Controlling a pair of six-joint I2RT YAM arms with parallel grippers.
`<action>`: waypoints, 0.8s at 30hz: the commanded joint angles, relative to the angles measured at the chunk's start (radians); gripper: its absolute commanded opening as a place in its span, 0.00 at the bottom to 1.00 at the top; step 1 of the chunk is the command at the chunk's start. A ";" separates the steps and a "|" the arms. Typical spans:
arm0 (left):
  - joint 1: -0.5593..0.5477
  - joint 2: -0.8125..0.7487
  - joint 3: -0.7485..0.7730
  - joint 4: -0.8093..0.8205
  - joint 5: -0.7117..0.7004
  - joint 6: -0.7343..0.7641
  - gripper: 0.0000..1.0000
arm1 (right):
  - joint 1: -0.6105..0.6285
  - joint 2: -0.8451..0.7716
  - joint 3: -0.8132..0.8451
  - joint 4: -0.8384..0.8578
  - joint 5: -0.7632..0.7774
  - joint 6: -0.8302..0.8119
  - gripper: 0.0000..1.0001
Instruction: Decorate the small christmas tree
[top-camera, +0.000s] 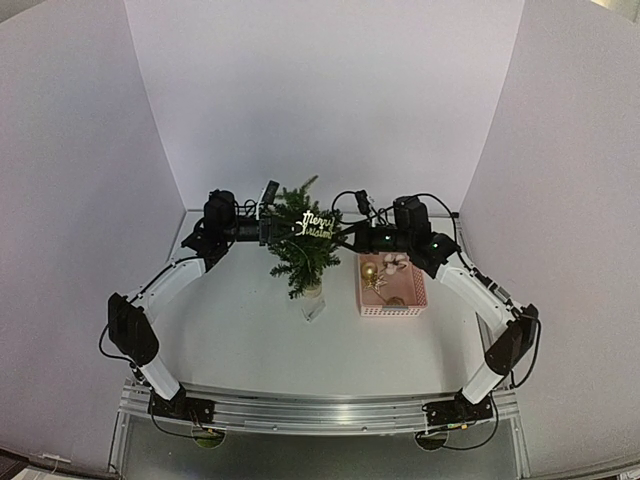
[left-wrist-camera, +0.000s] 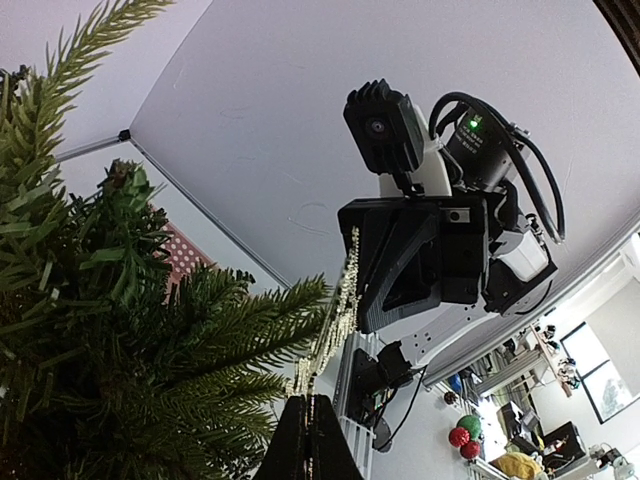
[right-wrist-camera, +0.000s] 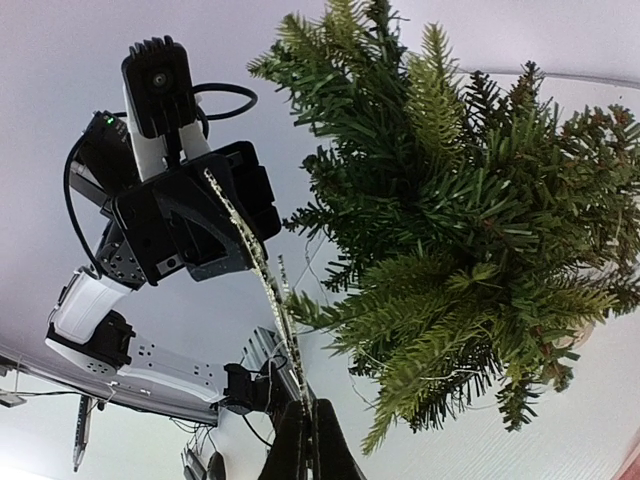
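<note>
Jaws of the left gripper (top-camera: 268, 229) and right gripper (top-camera: 350, 236) were pinched shut on the ends of the Merry Christmas sign (top-camera: 318, 224), its length stretched left-to-right across the upper branches of the small christmas tree (top-camera: 295, 262), mid-table, both arms equally near.

A gold glitter sign (top-camera: 318, 224) hanging across the tree (top-camera: 295, 262) reads "Merry Christmas"; I can't make out any other lettering.

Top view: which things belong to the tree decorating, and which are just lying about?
Job: tree, gold sign held by left fingers and right fingers, basket, bauble.
Lying about: small pale scrap near the tree's base.
</note>
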 joint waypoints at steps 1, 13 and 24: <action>0.020 -0.010 0.015 0.078 -0.061 -0.021 0.00 | -0.023 -0.001 -0.005 -0.046 -0.013 0.045 0.00; 0.021 -0.063 0.002 -0.033 -0.013 0.126 0.00 | -0.021 -0.014 -0.038 -0.049 -0.061 0.043 0.00; 0.030 -0.135 -0.025 -0.161 0.008 0.254 0.00 | 0.012 -0.072 -0.079 -0.049 -0.038 -0.028 0.00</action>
